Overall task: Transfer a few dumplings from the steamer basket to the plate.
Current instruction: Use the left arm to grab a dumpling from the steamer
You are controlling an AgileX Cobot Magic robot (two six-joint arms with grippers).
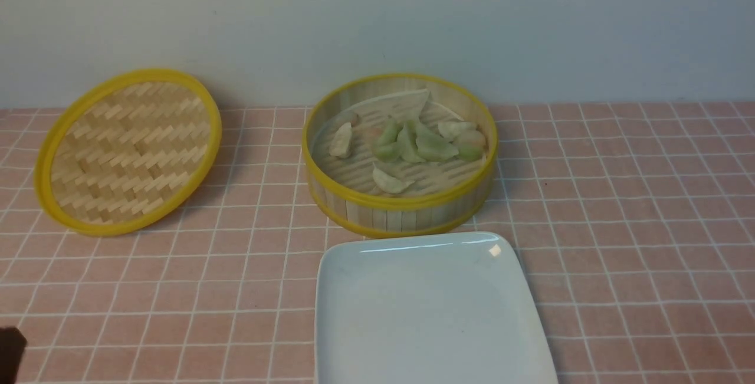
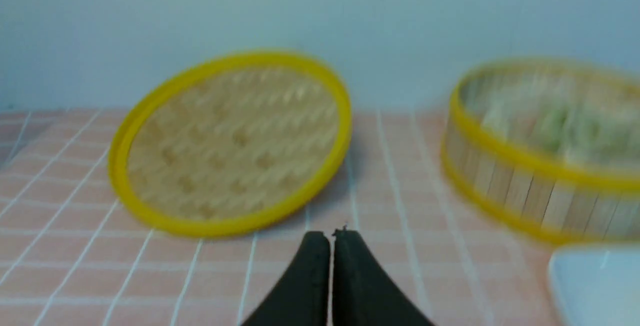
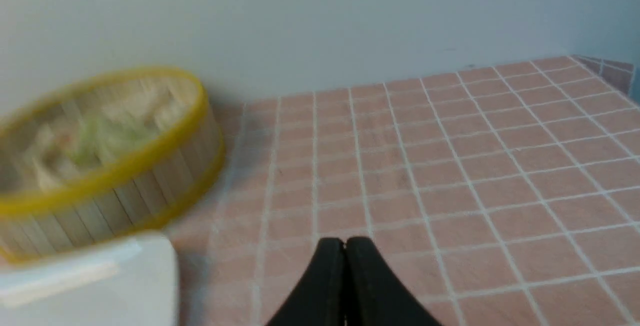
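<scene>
The round bamboo steamer basket [image 1: 401,210] stands mid-table with several pale green and cream dumplings [image 1: 433,147] on its slatted floor. Just in front of it lies the white plate [image 1: 430,313], bare. My left gripper [image 2: 331,236] is shut with nothing in it, low over the tiles near the table's front left; the basket [image 2: 525,186] and a corner of the plate [image 2: 595,281] show blurred in its view. My right gripper [image 3: 344,242] is shut and holds nothing, to the right of the basket [image 3: 125,191] and plate [image 3: 100,281]. In the front view only a dark bit of the left arm [image 1: 10,345] shows.
The flat woven lid [image 1: 127,151] with a yellow rim leans tilted against the back wall at the left, and shows as the lid [image 2: 230,143] in the left wrist view. A pale wall runs along the back of the pink tiled table [image 1: 637,225].
</scene>
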